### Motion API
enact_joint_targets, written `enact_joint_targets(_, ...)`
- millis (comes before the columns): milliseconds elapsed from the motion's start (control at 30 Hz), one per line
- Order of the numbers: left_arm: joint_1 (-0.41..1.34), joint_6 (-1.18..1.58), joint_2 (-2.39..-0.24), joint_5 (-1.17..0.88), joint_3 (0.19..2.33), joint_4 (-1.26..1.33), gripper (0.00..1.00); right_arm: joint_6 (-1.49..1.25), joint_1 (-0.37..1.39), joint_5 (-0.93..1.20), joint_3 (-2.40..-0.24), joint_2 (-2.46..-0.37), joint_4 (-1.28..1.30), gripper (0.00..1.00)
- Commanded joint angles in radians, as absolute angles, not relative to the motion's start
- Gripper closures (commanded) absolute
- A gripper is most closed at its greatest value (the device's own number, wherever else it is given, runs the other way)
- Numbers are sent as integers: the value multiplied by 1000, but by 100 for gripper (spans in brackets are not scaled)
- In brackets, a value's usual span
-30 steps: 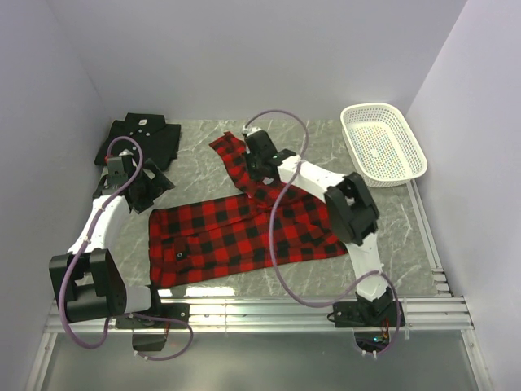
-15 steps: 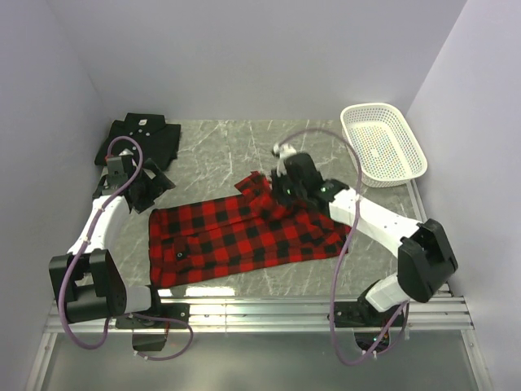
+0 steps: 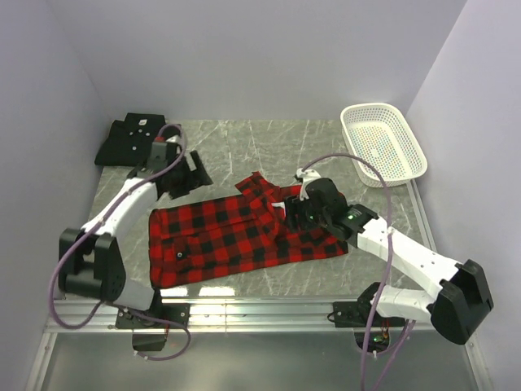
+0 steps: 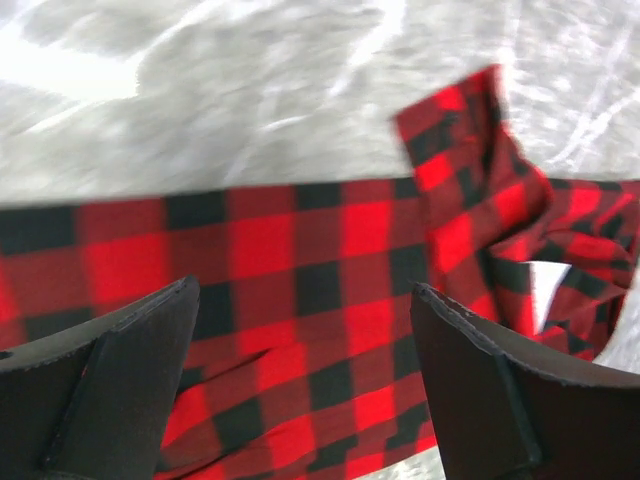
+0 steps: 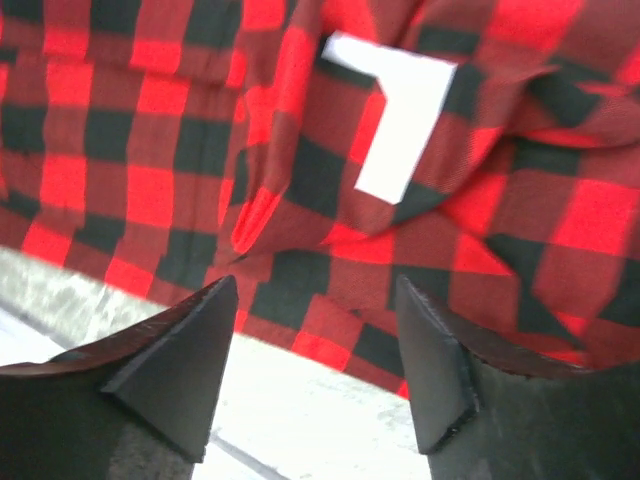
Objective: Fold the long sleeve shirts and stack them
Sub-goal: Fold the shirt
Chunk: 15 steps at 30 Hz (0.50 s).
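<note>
The red-and-black plaid shirt [image 3: 220,236] lies spread across the middle of the table, one sleeve folded over its back right part [image 3: 264,189]. The plain black shirt [image 3: 134,140] sits folded at the far left corner. My left gripper [image 3: 195,176] hovers open just beyond the plaid shirt's far edge; in the left wrist view its jaws [image 4: 305,385] stand wide with plaid cloth [image 4: 300,270] below. My right gripper [image 3: 296,215] is open over the shirt's right part; the right wrist view has the gripper [image 5: 315,370] empty above the cloth's edge and a white letter [image 5: 400,125].
A white mesh basket [image 3: 411,167] stands at the back right. Grey marbled tabletop [image 3: 244,147] shows behind the plaid shirt. A metal rail [image 3: 269,314] runs along the near edge by the arm bases.
My right gripper carried the sleeve from the back onto the shirt body, then opened and let it go. My left arm swung right from the table's left side toward the plaid shirt's far edge.
</note>
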<state>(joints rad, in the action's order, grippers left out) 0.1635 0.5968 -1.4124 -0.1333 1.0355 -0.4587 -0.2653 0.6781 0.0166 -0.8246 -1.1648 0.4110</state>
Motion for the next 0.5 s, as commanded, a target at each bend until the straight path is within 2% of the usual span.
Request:
enact_joint_targets(0,253,635,-1530,-63,1204,-474,9,-291,672,-126,-844,-1120,382,23)
enact_joint_targets(200,400,695,-1829,75,1541,-590,16,-389,654,-238,-819,-1097,365,4)
enact_joint_targets(267,432,710,-1902,119,1630,-621,21,-414,652,-248,-807,-1088,367,0)
enact_joint_targets(300,457,716,-1969,130,1704,-635,25,-448,649,-265,-798,-1074,365,0)
enact_joint_targets(333,466,722,-1998,139,1736,-646,33,-463,647,-265,-789,-1068,362,0)
enact_joint_targets(467,502,758,-2127,166,1868,-673,43,-515,643,-230,-729,-1042,319,2)
